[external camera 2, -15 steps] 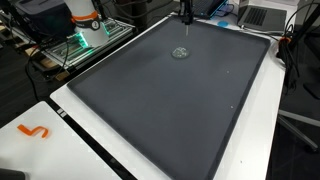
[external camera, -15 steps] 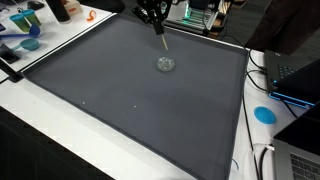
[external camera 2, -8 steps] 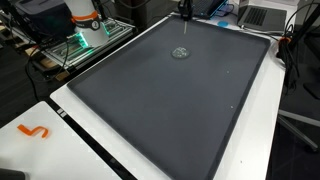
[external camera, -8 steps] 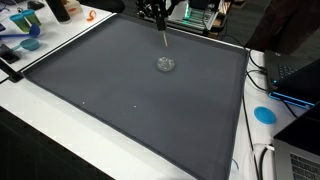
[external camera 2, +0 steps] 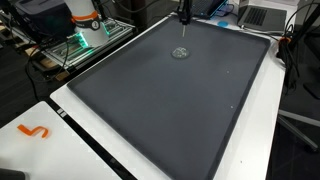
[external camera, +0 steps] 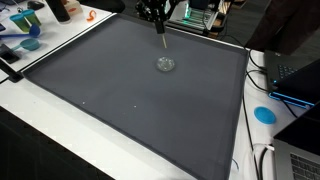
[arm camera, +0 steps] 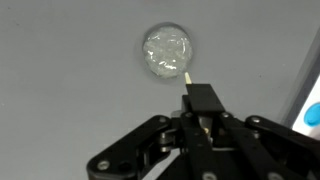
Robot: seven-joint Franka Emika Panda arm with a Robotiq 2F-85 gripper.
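A thin pale-tipped stick, possibly a stirrer, is held clamped in the narrowed gripper, its tip aimed at the small clear round glassy dish lying just ahead on the dark grey mat.

The top edge crops the gripper; the clear blob is too small to identify.

There is one gripper, and it clamps one thin stick. One dark grey mat shows in both exterior views, with one clear round dish lying on it. In an exterior view one blue disc sits on the white table edge, and in an exterior view there is one orange S-shaped piece.
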